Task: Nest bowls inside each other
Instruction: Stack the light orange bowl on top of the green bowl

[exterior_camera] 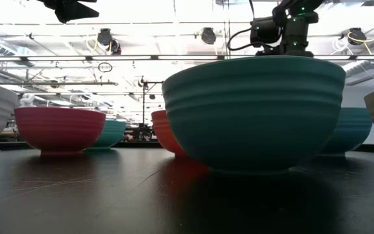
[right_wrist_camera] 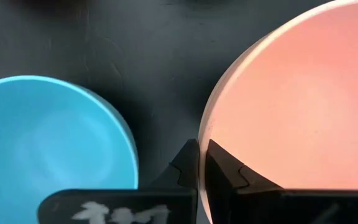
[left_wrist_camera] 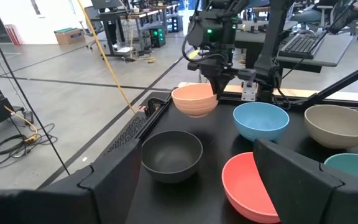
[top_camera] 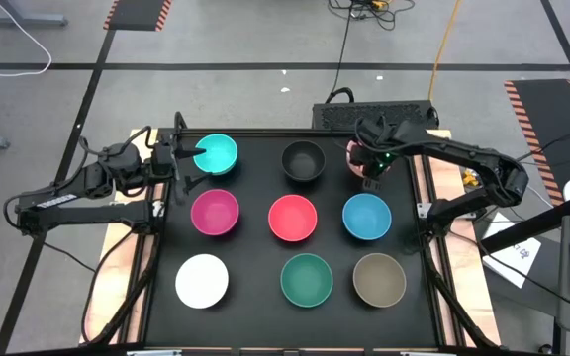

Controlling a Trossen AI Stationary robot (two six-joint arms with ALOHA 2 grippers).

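Nine bowls stand in three rows on the black table. In the far row are cyan (top_camera: 218, 153), black (top_camera: 303, 160) and peach (left_wrist_camera: 194, 101). The middle row holds magenta (top_camera: 214, 213), red (top_camera: 292, 218) and blue (top_camera: 366, 216). Nearest are white (top_camera: 202, 280), green (top_camera: 307, 279) and taupe (top_camera: 379, 279). My right gripper (top_camera: 369, 168) hangs over the peach bowl, shut on it. My left gripper (top_camera: 188, 158) is open at the cyan bowl's left rim, its fingers (left_wrist_camera: 291, 180) spread wide; whether it touches the bowl I cannot tell. My right gripper pinches the peach bowl's rim (right_wrist_camera: 205, 134) on its near side, one finger inside the bowl and one outside. The fingers (left_wrist_camera: 219, 84) come from above, pointing down. The bowl hangs tilted below them and looks lifted a little off the table.
The bowls sit close together with narrow black gaps between them. The table's raised frame (top_camera: 426, 213) runs along its sides. Cables, a dark box (top_camera: 374, 114) and papers lie beyond the table's far and right edges. In the low view the green bowl (exterior_camera: 255, 110) hides the peach one.
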